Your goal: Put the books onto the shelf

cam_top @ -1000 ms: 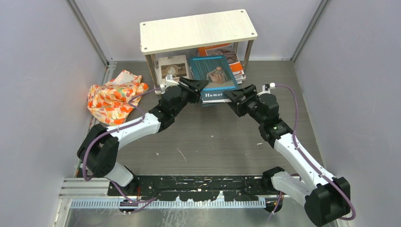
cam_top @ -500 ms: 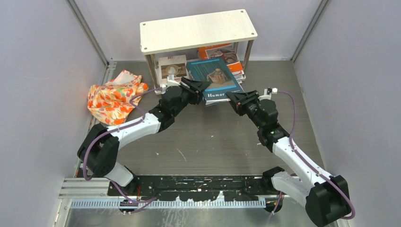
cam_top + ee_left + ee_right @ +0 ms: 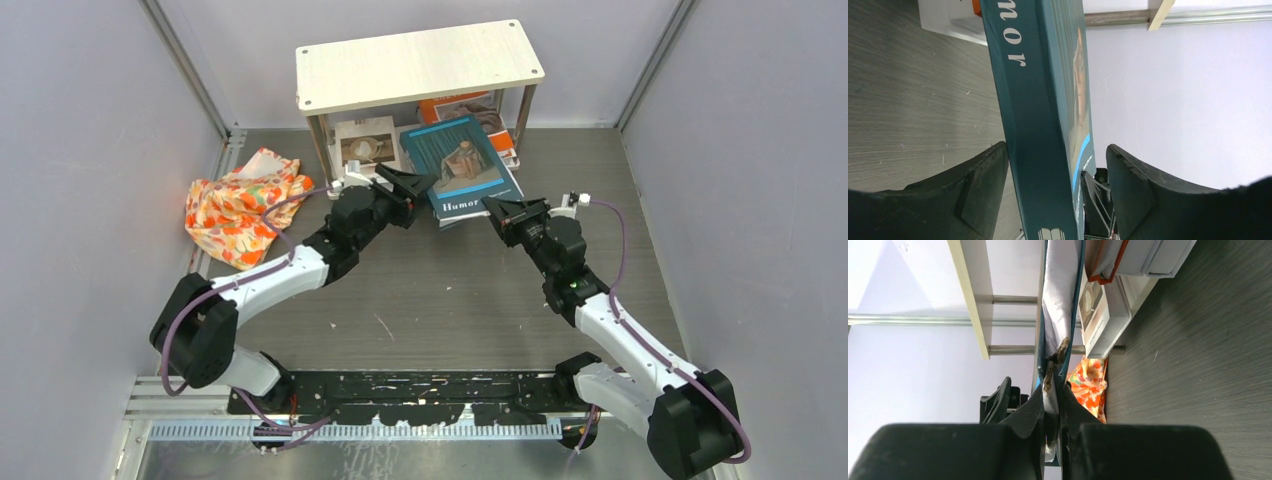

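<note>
Right wrist shows right pincer (image 3: 1052,390) clamping the teal book (image 3: 1058,300) — left wrist, left pincer (image 3: 1057,147) spread around it.

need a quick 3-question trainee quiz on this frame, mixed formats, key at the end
1. True or false: the right gripper is pinched shut on the edge of the teal Humor book.
2. The left gripper is: A) shut with nothing in it; B) open, its fingers either side of the teal Humor book; C) out of every view.
3. Fill in: in the top view the floral cloth lies to the ___ of the shelf.
Key: 1 true; 2 B; 3 left.
</note>
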`<state>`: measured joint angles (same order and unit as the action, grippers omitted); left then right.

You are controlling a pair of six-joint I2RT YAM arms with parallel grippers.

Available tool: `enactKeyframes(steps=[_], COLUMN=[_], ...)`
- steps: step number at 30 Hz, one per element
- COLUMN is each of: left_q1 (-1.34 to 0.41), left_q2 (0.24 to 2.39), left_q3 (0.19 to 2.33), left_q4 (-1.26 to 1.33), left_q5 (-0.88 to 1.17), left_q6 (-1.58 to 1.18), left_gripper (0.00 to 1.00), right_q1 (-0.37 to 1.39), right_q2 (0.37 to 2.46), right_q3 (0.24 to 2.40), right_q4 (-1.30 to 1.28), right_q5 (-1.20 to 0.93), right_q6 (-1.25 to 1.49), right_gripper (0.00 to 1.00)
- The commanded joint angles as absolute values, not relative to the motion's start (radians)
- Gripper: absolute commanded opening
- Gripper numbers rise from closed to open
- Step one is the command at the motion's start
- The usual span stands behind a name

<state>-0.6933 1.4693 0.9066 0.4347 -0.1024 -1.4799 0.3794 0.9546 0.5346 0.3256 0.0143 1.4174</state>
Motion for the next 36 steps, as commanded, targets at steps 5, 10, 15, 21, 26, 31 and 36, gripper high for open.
enactKeyframes(steps=[5,10,15,21,26,31,36], left_q1=[-0.626,-0.585,-0.554,-0.529,-0.504,-0.485,-0.471], left_q2=[1.319,1.253,1.175,1.076,1.028,1.025,1.05], left_q3=[0.862,0.817,0.785,0.755,0.739,0.732,0.731], left_q4=[0.387,0.337,0.278,0.197,0.152,0.148,0.169], left_q5=[-0.088,-0.075,-0.058,-0.048,-0.042,-0.043,-0.047], left_q6=[-1.421,-1.407,-1.379,-1.343,-1.322,-1.315,-1.315], left_gripper=[0.75,0.76,0.76,0.77,0.77,0.77,0.77], right_q1=[0.381,0.38,0.358,0.3,0.257,0.224,0.195], right_q2=[0.973,1.048,1.153,1.283,1.403,1.525,1.639], right_q3=[0.566,0.602,0.678,0.762,0.824,0.895,0.982], right_q4=[0.509,0.57,0.629,0.702,0.743,0.784,0.802], right_q5=[0.089,0.109,0.112,0.082,0.035,-0.037,-0.091], right_q6=[1.413,1.398,1.387,1.403,1.421,1.441,1.454], right_gripper=[0.02,0.02,0.02,0.02,0.02,0.02,0.03])
